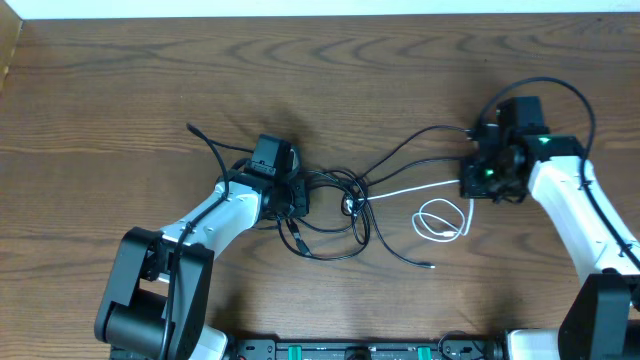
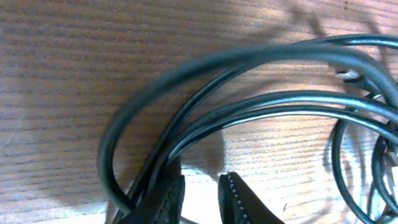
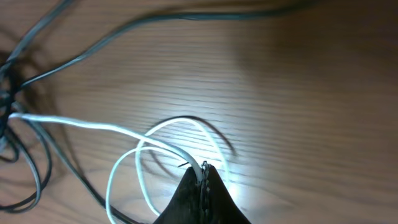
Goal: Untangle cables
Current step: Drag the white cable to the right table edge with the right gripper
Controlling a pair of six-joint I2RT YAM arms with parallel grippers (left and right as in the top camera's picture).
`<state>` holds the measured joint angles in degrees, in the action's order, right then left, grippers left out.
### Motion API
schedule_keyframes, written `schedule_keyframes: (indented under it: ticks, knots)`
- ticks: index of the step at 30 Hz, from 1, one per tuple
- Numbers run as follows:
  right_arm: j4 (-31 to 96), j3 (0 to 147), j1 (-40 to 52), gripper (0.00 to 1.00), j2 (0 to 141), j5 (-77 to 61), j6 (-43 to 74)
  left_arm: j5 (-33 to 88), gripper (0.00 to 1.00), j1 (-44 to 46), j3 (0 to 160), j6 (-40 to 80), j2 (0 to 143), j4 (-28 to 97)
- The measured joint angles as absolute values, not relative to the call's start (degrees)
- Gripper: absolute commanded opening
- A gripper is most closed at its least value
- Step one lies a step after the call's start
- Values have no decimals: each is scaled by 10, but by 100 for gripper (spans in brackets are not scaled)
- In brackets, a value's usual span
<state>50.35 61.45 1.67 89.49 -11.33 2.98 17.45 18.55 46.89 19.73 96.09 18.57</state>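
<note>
- Dark wood-grain bench (image 1: 100, 80) fills the overhead view, with a pale strip along its top edge.
- Black cables (image 1: 335, 195) lie in a knotted clump at the centre of the overhead frame, their loops overlapping.
- Two black strands run up and to the right toward the right arm. One loose end trails to the lower right.
- White cable (image 1: 415, 188) leaves the clump toward the right and forms a small coil right of centre, just below the right wrist.
- Left fingers (image 2: 239, 200) sit at the left edge of the clump. In the left wrist view they are slightly parted, with bare bench showing in the gap and nothing between them. Several black strands curve close beside the finger on the left of that frame.
- Right fingers (image 3: 198, 199) are pressed together, pinching the white cable at their tips. From there it leads off to the left of the frame toward the tangle, and its coil loops beside the tips.
</note>
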Motion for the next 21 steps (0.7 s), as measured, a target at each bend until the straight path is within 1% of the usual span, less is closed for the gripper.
schedule_keyframes:
  ticks: [10, 16, 21]
  knots:
    - [526, 615, -80, 1, 895, -54, 74, 175, 26, 185, 469, 197, 961, 186]
    - [523, 615, -110, 1, 895, -16, 109, 175, 26, 185, 469, 197, 961, 186]
    - [502, 615, -128, 1, 895, 28, 162, 175, 26, 185, 469, 197, 961, 186]
